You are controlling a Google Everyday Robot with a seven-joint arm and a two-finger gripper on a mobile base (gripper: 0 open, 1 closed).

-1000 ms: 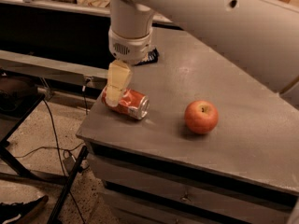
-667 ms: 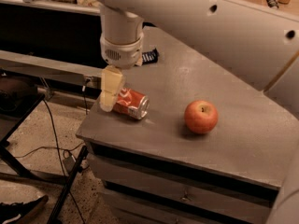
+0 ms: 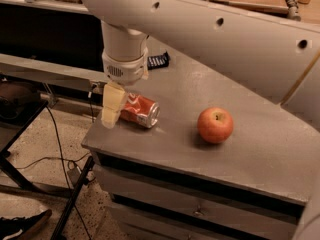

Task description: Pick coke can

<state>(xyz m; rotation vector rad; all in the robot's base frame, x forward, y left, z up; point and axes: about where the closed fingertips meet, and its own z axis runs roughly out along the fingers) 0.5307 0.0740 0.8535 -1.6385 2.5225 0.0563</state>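
The coke can (image 3: 142,110) is red with white script and a silver end, and lies on its side near the front left corner of the grey table (image 3: 260,154). My gripper (image 3: 114,107) hangs from the white wrist right at the can's left end, low over the table's left edge, and covers part of the can. The big white arm crosses the top of the view.
A red-orange apple (image 3: 215,125) stands to the right of the can. A small dark snack wrapper (image 3: 159,60) lies behind the wrist. The table's left edge drops to a floor with cables (image 3: 55,134), a black stand (image 3: 15,119) and a shoe (image 3: 22,226).
My arm has swung to the left, and the gripper has shifted from over the can to its left end. The can and the apple have not moved.
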